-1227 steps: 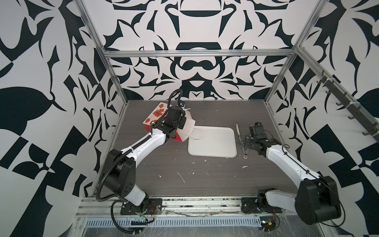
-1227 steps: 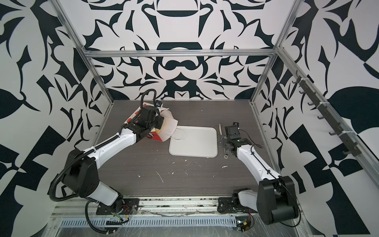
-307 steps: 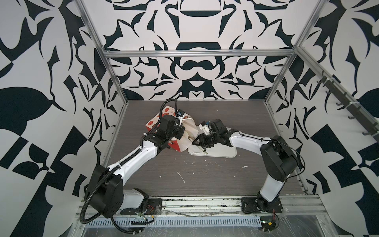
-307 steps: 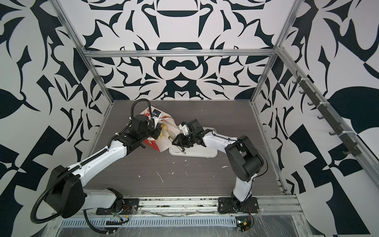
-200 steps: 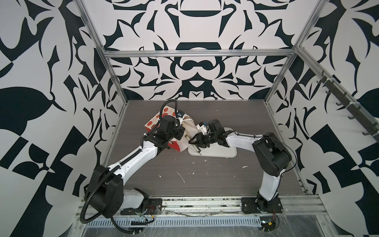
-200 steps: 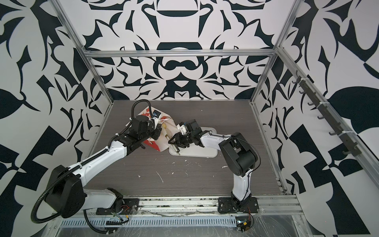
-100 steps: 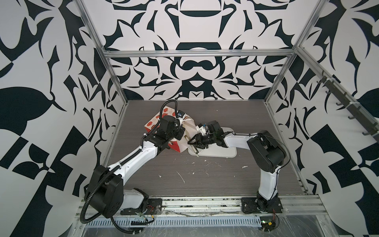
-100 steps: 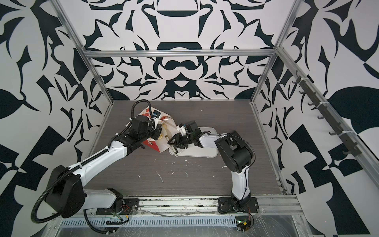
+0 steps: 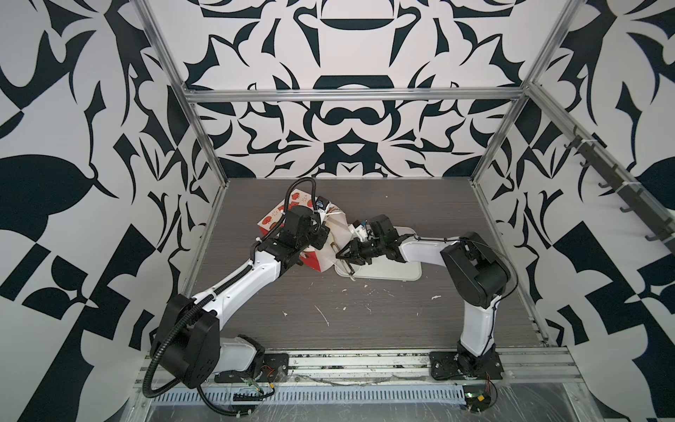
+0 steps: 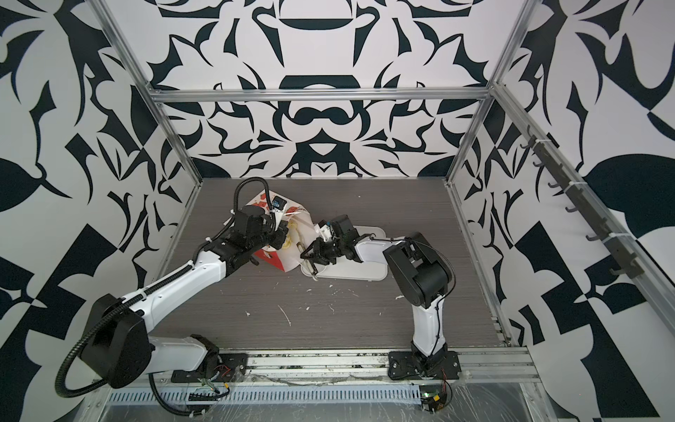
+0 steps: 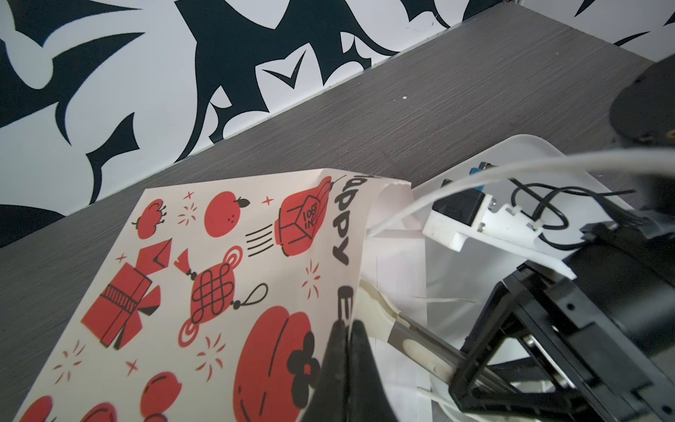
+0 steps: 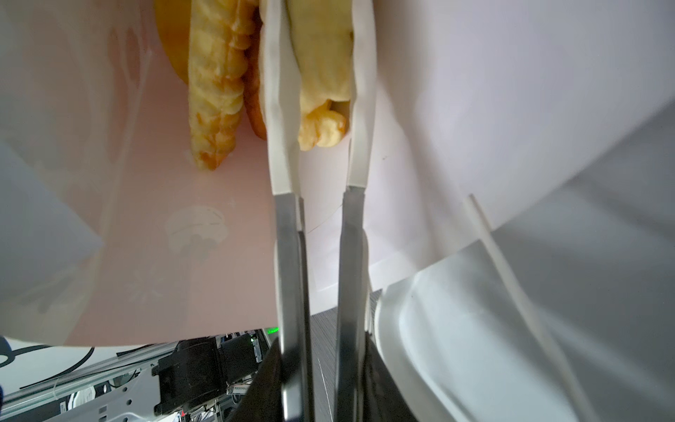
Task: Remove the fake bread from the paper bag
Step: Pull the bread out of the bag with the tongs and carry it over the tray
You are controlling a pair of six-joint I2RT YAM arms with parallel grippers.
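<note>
The paper bag (image 9: 274, 218) (image 10: 270, 256) (image 11: 219, 274) lies on its side at the table's back left, white with red motifs, its mouth facing the tray. My left gripper (image 9: 321, 234) (image 10: 283, 234) (image 11: 347, 329) is shut on the bag's upper mouth edge and holds it open. My right gripper (image 9: 352, 252) (image 10: 316, 252) (image 12: 321, 383) is shut on metal tongs (image 12: 288, 255) (image 11: 420, 339) with white tips. The tips reach inside the bag and clamp a yellow piece of fake bread (image 12: 321, 73). A long twist (image 12: 215, 91) lies beside it; more bread (image 10: 290, 235) shows in the mouth.
A flat white tray (image 9: 394, 270) (image 10: 365, 270) (image 12: 475, 347) lies just right of the bag, under my right wrist. White crumbs and scraps (image 9: 323, 316) dot the dark table in front. Metal frame posts and patterned walls close in the back and sides.
My right arm has pushed the tongs deeper into the bag's mouth and squeezed them onto a yellow pastry. The left gripper has kept its hold on the bag's edge.
</note>
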